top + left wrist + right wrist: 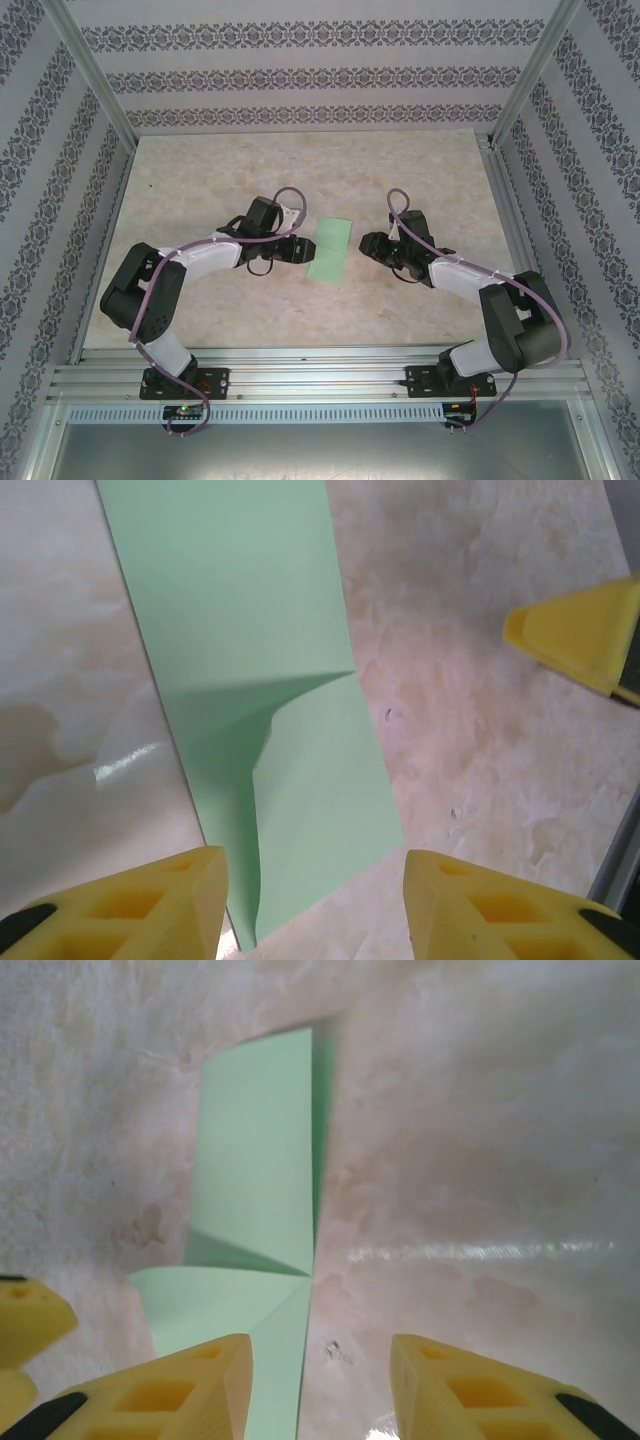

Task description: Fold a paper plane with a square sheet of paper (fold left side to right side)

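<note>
While the left gripper (303,248) and right gripper (366,244) gape empty beside it, the thin pale mint-green paper sheet (330,249) lies folded into a narrow rectangle.

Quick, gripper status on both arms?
Left gripper: open, holding nothing; the paper ahead of it has a raised flap.
Right gripper: open, holding nothing.

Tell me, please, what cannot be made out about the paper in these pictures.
- Top external: folded sheet too small; creases and layers unreadable.
- Left wrist: far end cut off by the top edge.
- Right wrist: near end hidden behind a finger of the right gripper and the bottom edge.
</note>
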